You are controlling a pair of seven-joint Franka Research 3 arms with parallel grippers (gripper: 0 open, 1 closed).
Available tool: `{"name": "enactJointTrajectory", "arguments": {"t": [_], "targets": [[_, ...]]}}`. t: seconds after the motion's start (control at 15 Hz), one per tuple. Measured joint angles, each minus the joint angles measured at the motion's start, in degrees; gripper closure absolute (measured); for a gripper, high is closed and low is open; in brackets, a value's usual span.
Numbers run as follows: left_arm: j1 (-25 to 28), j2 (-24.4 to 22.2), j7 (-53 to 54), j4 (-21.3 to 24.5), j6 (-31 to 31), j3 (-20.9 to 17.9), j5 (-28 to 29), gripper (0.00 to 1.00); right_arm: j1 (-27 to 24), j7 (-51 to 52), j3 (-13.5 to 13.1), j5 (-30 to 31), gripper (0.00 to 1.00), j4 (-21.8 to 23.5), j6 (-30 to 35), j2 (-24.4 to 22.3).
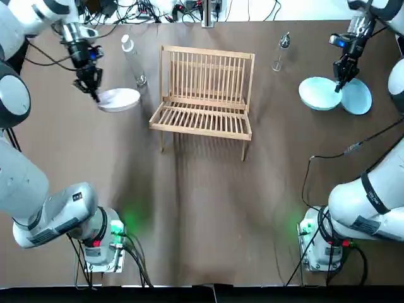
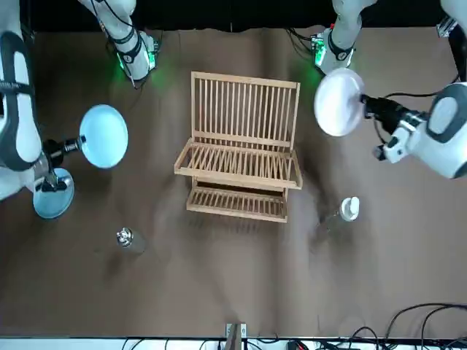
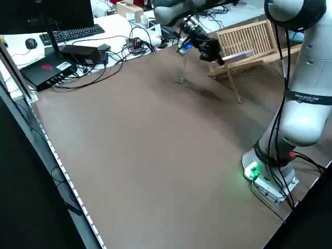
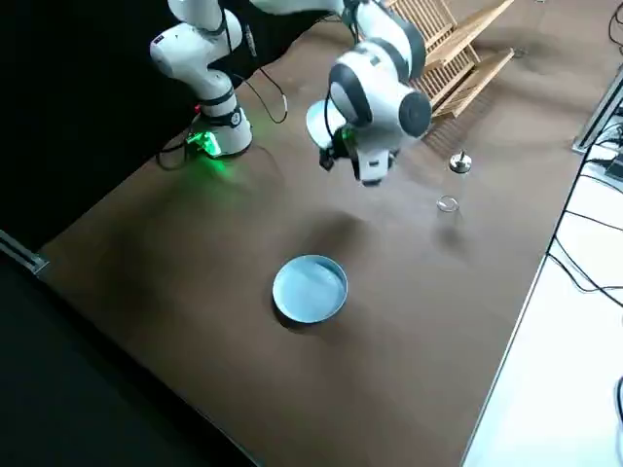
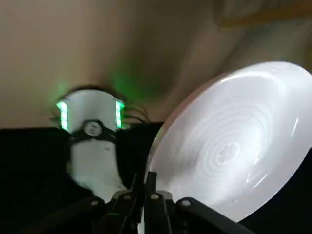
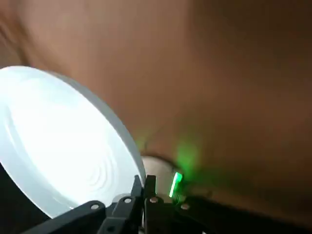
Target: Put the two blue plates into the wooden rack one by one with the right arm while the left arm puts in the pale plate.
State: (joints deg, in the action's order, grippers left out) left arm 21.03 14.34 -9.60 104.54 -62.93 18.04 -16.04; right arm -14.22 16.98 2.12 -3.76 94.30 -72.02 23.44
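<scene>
The plain brown surface (image 1: 202, 208) carries a slatted wooden rack (image 1: 201, 120) of pale tan. The round white plate (image 1: 118, 100) shows faint concentric rings — as does one light-blue round plate (image 1: 315, 93); a second light-blue round plate (image 1: 361, 98) shares its colour.

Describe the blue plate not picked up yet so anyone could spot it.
From the wooden rack at mid-table, look to the robot's right. The right gripper holds one blue plate tilted; the other blue plate lies flat on the table.
</scene>
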Motion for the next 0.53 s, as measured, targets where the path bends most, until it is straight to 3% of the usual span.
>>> {"name": "enactJointTrajectory", "arguments": {"t": [0.2, 0.53], "targets": [[-2.4, 1.6, -7.7, 0.3, 0.3, 3.9, -5.3, 0.96, 3.3, -7.6, 0.1, -0.5, 0.97, 0.0, 9.8, -2.9], [-9.8, 5.0, -18.4, -0.4, -2.2, 4.4, -11.8, 0.96, 11.0, -23.6, 0.4, -8.8, 0.97, 0.2, 19.4, -5.0]]}}
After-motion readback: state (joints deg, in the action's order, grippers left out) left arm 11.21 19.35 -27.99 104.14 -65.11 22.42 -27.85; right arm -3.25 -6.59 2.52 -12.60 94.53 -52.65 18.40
